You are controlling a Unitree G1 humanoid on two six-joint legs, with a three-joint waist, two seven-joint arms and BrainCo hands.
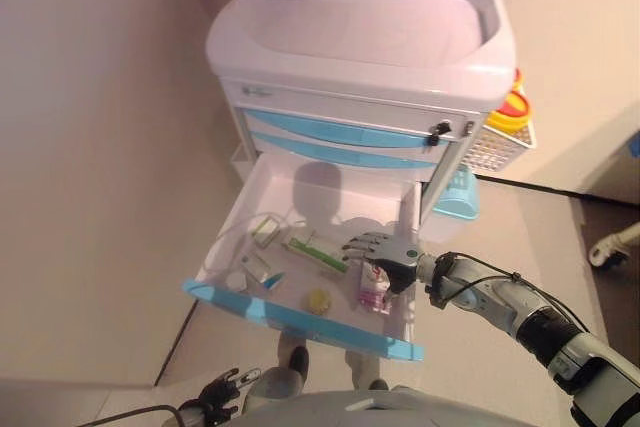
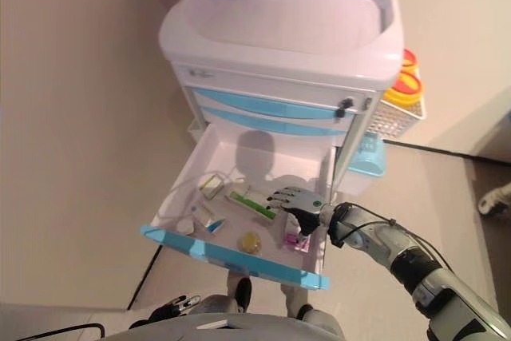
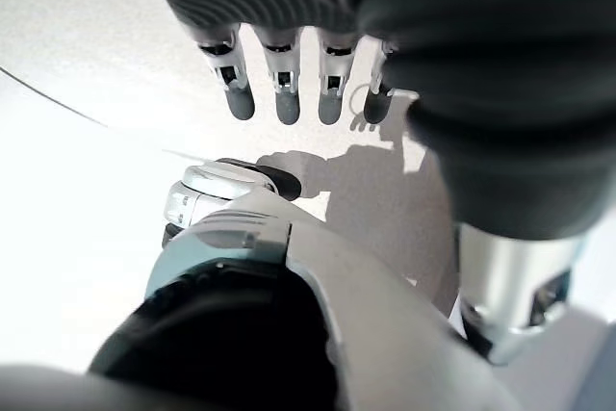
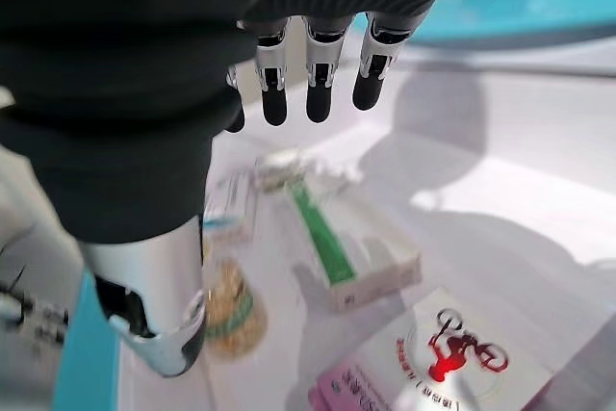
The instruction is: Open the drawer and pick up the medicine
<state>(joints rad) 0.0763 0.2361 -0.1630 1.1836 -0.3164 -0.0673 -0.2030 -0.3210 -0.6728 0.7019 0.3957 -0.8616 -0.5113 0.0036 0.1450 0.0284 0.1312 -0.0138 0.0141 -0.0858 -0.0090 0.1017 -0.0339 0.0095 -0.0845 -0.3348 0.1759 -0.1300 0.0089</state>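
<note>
- so the drawer [image 1: 300, 322] of the medical cart [image 1: 360, 42] was already pulled right out, blue front edge nearest the robot; that half of the job looked done to me
- right hand [image 1: 385, 255] hung over the drawer near its right wall, fingers straight and a bit spread, thumb out to the side, holding nothing
- the medicine I'd go for was the pink and white box [image 4: 433, 368]; it lay flat on the drawer floor in the front right corner, just below the palm and nearer the drawer front than the fingertips; whether the hand was touching it I couldn't tell, but nothing was curled round it
- handling guess: light cardboard carton, stiff enough but it'd crush if squeezed hard, and slick on that smooth plastic floor so it may skate toward the wall; I'd pinch it across the long edges, thumb on one side and fingers on the other
- other stuff in there: a long white box with a green stripe [image 4: 342, 252] right beside it toward the middle, a small yellow-capped jar [image 1: 318, 299] by the front edge, and a couple of small packets [image 1: 262, 247] toward the left wall
- left hand [image 1: 218, 394] was down low outside the drawer, fingers relaxed and empty
</note>
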